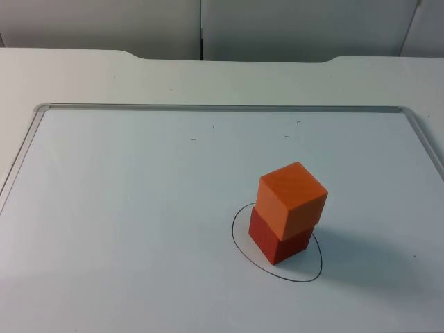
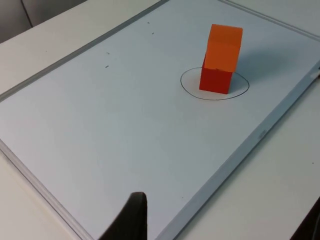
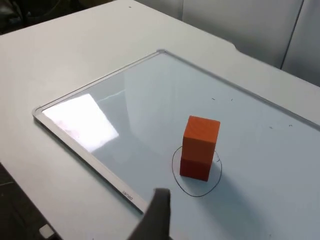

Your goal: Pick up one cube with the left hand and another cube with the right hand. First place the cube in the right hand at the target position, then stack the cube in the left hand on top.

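An orange cube [image 1: 291, 198] stands on a red cube [image 1: 277, 243], turned a little relative to it. The stack sits inside a hand-drawn black oval [image 1: 309, 274] on the whiteboard, right of centre. From the left wrist, the orange cube [image 2: 224, 47] and red cube [image 2: 216, 81] are seen far off. My left gripper [image 2: 222, 220] is open, empty and held back from the stack. The right wrist view also has the orange cube [image 3: 201, 137] over the red cube [image 3: 195, 167]. My right gripper [image 3: 240, 220] is open, empty and well away from them.
The whiteboard's metal rim [image 1: 222, 107] frames the work area on the white table. A grey partition wall [image 1: 201, 28] stands behind. A few small pen marks [image 1: 194, 139] dot the board's far part.
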